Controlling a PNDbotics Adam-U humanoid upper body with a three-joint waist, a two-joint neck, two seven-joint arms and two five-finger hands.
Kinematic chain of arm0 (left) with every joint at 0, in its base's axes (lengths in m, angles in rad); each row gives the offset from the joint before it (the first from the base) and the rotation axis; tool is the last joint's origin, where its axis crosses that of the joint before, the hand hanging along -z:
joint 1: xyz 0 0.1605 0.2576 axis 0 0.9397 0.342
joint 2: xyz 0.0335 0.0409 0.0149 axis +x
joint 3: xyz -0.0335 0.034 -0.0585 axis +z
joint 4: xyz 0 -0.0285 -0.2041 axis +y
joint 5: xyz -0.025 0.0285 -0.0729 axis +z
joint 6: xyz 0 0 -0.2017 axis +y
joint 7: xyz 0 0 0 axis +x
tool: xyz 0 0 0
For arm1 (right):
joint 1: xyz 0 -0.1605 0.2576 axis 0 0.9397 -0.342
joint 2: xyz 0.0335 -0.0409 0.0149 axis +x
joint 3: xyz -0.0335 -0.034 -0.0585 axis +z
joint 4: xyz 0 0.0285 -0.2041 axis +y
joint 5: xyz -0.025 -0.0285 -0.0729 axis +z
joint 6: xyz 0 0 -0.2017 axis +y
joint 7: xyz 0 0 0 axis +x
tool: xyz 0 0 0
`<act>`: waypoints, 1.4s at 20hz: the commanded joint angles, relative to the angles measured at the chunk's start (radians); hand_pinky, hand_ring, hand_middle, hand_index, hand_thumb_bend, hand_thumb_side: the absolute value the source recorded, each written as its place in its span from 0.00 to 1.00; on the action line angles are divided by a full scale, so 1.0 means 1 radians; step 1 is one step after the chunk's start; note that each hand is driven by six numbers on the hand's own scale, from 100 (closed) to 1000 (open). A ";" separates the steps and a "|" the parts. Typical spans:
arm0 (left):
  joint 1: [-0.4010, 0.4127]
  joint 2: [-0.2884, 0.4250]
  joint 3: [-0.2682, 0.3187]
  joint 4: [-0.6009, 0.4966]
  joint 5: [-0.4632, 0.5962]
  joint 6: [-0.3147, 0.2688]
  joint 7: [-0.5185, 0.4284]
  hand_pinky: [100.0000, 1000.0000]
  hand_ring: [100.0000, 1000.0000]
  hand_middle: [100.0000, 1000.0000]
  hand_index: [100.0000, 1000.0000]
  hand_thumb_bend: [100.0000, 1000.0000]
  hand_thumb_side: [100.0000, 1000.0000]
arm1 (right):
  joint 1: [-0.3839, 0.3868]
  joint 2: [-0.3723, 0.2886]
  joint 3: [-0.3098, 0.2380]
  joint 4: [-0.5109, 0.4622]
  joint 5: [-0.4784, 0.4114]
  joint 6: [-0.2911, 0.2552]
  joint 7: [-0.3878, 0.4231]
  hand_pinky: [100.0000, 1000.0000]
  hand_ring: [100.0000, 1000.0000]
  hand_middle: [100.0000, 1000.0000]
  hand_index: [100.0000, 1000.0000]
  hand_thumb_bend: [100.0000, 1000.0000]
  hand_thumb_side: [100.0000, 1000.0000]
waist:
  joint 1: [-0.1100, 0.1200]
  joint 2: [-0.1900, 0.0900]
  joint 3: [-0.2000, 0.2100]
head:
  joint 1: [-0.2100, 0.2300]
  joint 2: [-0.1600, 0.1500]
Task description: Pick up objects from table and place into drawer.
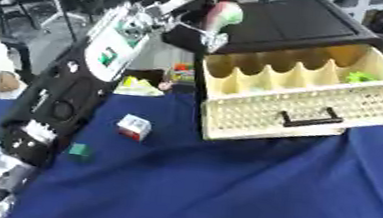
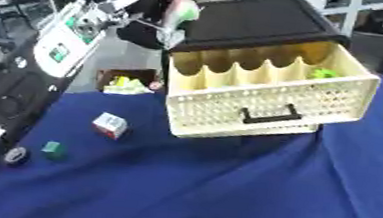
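While reaching over the open drawer (image 1: pixel 300 109), left hand (image 1: pixel 206 13) curled round a pink-green object (image 1: pixel 224 15); cube (image 1: pixel 133 127) left of drawer.

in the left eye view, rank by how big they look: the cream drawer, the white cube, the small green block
1. Cream perforated plastic drawer, pulled open, by far the largest.
2. White cube with coloured faces on the blue cloth.
3. Small green block, the smallest; it lies slightly nearer the camera than the cube, yet looks smaller.
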 commanded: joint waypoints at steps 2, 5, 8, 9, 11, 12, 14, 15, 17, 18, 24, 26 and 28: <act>-0.026 0.006 0.029 0.029 0.000 -0.022 0.030 0.00 0.10 0.28 0.60 0.08 0.16 | -0.021 -0.006 -0.001 -0.011 -0.010 0.001 -0.005 0.38 0.25 0.23 0.70 0.06 1.00 | -0.008 -0.012 -0.005 | 0.007 -0.022; -0.030 -0.002 0.038 0.050 -0.009 -0.038 0.066 0.00 0.09 0.28 0.60 0.09 0.17 | -0.018 -0.006 -0.001 -0.011 -0.013 0.003 -0.008 0.38 0.25 0.23 0.70 0.06 1.00 | -0.007 -0.008 -0.008 | 0.008 -0.024; -0.034 -0.007 0.044 0.060 -0.015 -0.053 0.108 0.00 0.11 0.29 0.62 0.15 0.20 | -0.016 -0.006 -0.001 -0.011 -0.016 0.003 -0.011 0.38 0.25 0.23 0.70 0.06 1.00 | -0.006 -0.006 -0.011 | 0.007 -0.027; -0.036 -0.009 0.047 0.063 -0.018 -0.059 0.123 0.00 0.16 0.33 0.69 0.29 0.31 | -0.015 -0.005 0.000 -0.011 -0.017 0.003 -0.011 0.38 0.25 0.23 0.70 0.06 1.00 | -0.005 -0.006 -0.011 | 0.008 -0.027; -0.037 -0.012 0.047 0.069 -0.021 -0.088 0.142 0.13 0.39 0.49 0.84 0.58 0.57 | -0.013 -0.004 0.000 -0.011 -0.019 0.003 -0.013 0.38 0.25 0.23 0.70 0.06 1.00 | -0.004 -0.006 -0.014 | 0.010 -0.029; -0.037 -0.012 0.046 0.073 -0.026 -0.108 0.141 0.17 0.42 0.51 0.85 0.61 0.60 | -0.011 -0.004 -0.001 -0.011 -0.020 0.003 -0.014 0.37 0.25 0.23 0.70 0.06 1.00 | -0.004 -0.006 -0.014 | 0.011 -0.030; -0.035 -0.012 0.049 0.083 -0.033 -0.142 0.136 0.54 0.69 0.66 0.96 0.80 0.78 | -0.008 -0.003 -0.003 -0.011 -0.023 0.003 -0.017 0.37 0.25 0.23 0.70 0.06 1.00 | -0.004 -0.006 -0.015 | 0.011 -0.028; -0.034 -0.012 0.052 0.089 -0.034 -0.154 0.135 0.54 0.69 0.66 0.96 0.80 0.78 | -0.007 -0.003 -0.003 -0.011 -0.024 0.003 -0.019 0.37 0.25 0.23 0.70 0.06 1.00 | -0.004 -0.006 -0.015 | 0.011 -0.028; -0.036 -0.017 0.055 0.093 -0.028 -0.177 0.137 0.74 0.82 0.80 1.00 0.88 0.83 | -0.005 -0.003 -0.004 -0.011 -0.025 0.003 -0.021 0.37 0.25 0.23 0.70 0.06 1.00 | -0.003 -0.007 -0.015 | 0.011 -0.028; -0.036 -0.020 0.052 0.090 -0.016 -0.194 0.139 0.76 0.83 0.81 1.00 0.89 0.83 | -0.003 -0.003 -0.004 -0.011 -0.026 0.003 -0.022 0.37 0.25 0.23 0.70 0.06 1.00 | -0.003 -0.007 -0.015 | 0.010 -0.029; -0.029 -0.015 0.053 0.081 -0.002 -0.219 0.152 0.75 0.81 0.77 1.00 0.84 0.79 | 0.008 -0.004 -0.008 -0.011 -0.027 0.002 -0.029 0.37 0.25 0.23 0.70 0.06 1.00 | -0.001 -0.014 -0.013 | 0.005 -0.023; -0.020 -0.009 0.063 0.076 0.001 -0.201 0.186 0.70 0.75 0.70 1.00 0.81 0.80 | 0.014 -0.004 -0.009 -0.011 -0.027 0.001 -0.032 0.37 0.25 0.23 0.70 0.06 1.00 | 0.000 -0.019 -0.011 | 0.001 -0.021; -0.006 0.001 0.073 0.059 0.013 -0.172 0.245 0.68 0.72 0.66 0.98 0.76 0.82 | 0.019 -0.007 -0.010 -0.011 -0.025 0.001 -0.034 0.37 0.25 0.23 0.70 0.06 1.00 | 0.000 -0.026 -0.006 | -0.006 -0.013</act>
